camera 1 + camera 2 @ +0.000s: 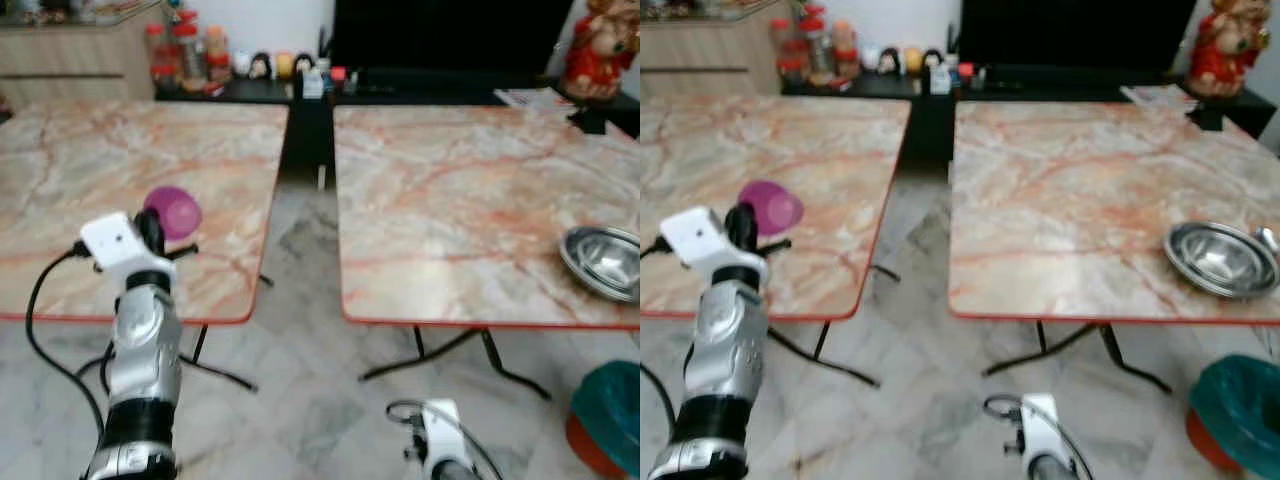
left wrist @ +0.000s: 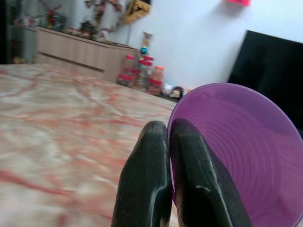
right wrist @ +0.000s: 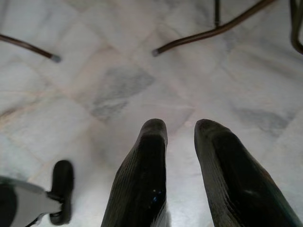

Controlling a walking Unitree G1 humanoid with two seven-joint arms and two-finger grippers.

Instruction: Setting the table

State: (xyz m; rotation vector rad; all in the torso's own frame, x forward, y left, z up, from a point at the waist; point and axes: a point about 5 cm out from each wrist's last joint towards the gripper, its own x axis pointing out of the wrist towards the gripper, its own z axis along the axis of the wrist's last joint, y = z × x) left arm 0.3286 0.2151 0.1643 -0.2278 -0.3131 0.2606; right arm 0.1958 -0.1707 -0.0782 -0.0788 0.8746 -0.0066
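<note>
**Purple bowl pinched by the rim, over the left table**

I've got the left gripper [image 2: 165, 156] clamped on the rim of the purple bowl [image 1: 174, 212], fingers nearly together with the thin wall between them, held above the left table [image 1: 60, 170]. It looks like light, stiff plastic, probably slick, so a rim pinch could let it swivel. The right gripper [image 3: 180, 156] hangs low over the floor, fingers slightly parted, holding nothing. A steel bowl [image 1: 1222, 258] sits on the right table [image 1: 1060, 190].

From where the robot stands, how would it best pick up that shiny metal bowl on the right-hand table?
Probably by the near rim of the metal bowl, coming from above with the right gripper. The bowl sits upright, wide and shallow near the table's front edge, so its thin rim suits a pinch.
</note>
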